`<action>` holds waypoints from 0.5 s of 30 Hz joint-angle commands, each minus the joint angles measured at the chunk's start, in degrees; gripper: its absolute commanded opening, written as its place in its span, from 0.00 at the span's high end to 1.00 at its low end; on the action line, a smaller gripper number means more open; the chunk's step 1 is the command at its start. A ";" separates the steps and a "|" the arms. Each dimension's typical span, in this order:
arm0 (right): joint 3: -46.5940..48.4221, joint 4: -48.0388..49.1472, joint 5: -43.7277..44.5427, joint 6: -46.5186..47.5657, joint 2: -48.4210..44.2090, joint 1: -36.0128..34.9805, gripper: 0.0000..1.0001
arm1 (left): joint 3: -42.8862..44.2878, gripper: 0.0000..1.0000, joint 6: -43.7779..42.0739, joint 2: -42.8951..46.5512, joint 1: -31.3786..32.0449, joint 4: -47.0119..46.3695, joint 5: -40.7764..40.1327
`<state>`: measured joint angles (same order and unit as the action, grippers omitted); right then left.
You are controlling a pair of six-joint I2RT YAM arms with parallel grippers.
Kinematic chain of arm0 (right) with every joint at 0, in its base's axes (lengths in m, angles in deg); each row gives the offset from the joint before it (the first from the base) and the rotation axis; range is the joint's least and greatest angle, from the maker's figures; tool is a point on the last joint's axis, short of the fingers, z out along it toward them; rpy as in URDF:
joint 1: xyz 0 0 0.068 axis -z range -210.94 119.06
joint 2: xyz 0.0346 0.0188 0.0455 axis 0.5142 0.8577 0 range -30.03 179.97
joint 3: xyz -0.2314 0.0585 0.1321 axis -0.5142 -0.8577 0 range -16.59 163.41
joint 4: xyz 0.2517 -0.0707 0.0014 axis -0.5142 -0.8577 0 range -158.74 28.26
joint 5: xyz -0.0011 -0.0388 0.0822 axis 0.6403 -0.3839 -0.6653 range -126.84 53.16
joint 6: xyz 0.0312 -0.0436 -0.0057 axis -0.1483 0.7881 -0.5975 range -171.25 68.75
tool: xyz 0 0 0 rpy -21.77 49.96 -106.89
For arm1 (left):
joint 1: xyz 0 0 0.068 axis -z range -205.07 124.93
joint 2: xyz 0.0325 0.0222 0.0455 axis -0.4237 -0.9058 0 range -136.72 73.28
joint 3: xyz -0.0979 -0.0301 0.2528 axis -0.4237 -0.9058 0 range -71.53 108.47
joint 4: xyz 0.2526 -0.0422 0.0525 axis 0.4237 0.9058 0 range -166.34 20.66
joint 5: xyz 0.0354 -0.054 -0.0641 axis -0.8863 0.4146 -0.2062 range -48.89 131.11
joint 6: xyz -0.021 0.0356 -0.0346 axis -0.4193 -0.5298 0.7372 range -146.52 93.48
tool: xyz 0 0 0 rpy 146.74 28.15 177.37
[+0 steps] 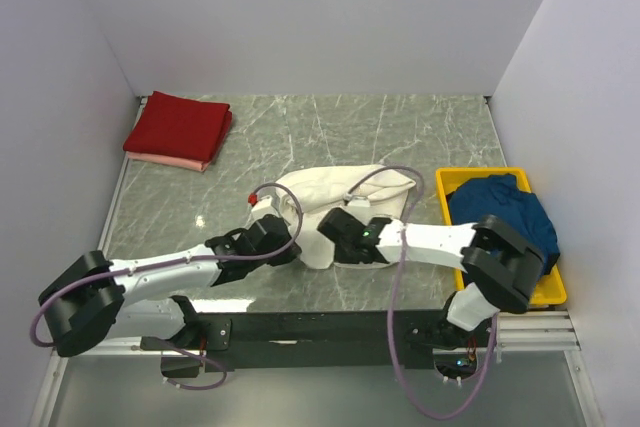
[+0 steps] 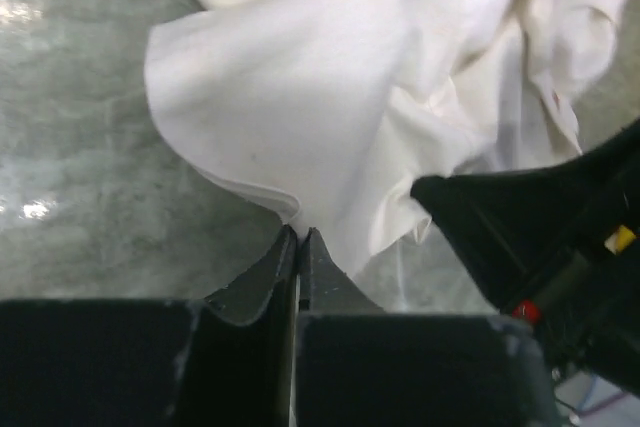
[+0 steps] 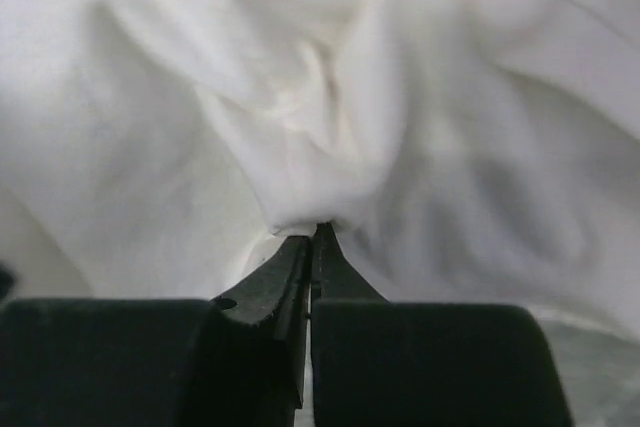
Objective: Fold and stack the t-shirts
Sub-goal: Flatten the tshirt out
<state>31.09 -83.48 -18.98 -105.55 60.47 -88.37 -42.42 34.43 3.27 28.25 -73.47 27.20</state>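
You are at the spreading step: the crumpled cream cloth t-shirt (image 1: 345,195) lies bunched at the centre of the top view. Your left gripper (image 2: 298,239) is clamped on its edge and your right gripper (image 3: 314,235) on a fold. Next, judge a pull apart to flatten it before folding.

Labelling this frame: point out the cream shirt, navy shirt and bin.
cream shirt (image 1: 325,187), top view, bunched middle
navy shirt (image 1: 505,209), top view, its middle
bin (image 1: 475,174), top view, far rim
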 commanded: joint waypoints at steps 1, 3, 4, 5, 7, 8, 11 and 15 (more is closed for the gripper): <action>-3.99 -6.90 5.86 -2.20 -8.02 1.53 1.00 | 1.75 0.88 1.10 4.36 0.82 0.99 0.11; -6.54 -8.84 6.91 -2.47 -11.99 3.46 1.00 | 2.27 0.75 1.19 6.90 0.91 3.09 -1.46; -7.33 -10.68 7.35 -2.21 -16.19 4.51 1.00 | 2.71 0.56 1.10 7.61 0.82 3.89 -2.43; -8.82 -11.48 7.70 -1.95 -18.58 6.52 1.00 | 3.06 0.49 1.02 8.05 0.82 5.20 -4.26; -9.88 -13.32 7.71 -0.46 -25.24 9.43 1.00 | 4.47 0.38 0.58 8.41 0.30 6.26 -5.68; -10.50 -14.64 7.53 0.24 -27.55 11.09 1.00 | 4.91 0.35 0.49 8.15 -0.14 6.53 -5.86; -10.07 -16.84 6.92 4.11 -34.50 17.69 1.00 | 6.31 0.33 -0.48 5.43 -2.34 5.65 -5.34; -6.47 -20.09 6.21 7.45 -38.11 23.23 1.00 | 9.12 0.33 -1.97 -1.76 -6.38 4.78 -5.25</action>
<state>21.22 -99.17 -14.56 -101.73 24.05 -67.39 -36.30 34.32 5.58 24.19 -68.35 23.20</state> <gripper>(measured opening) 0.012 0.668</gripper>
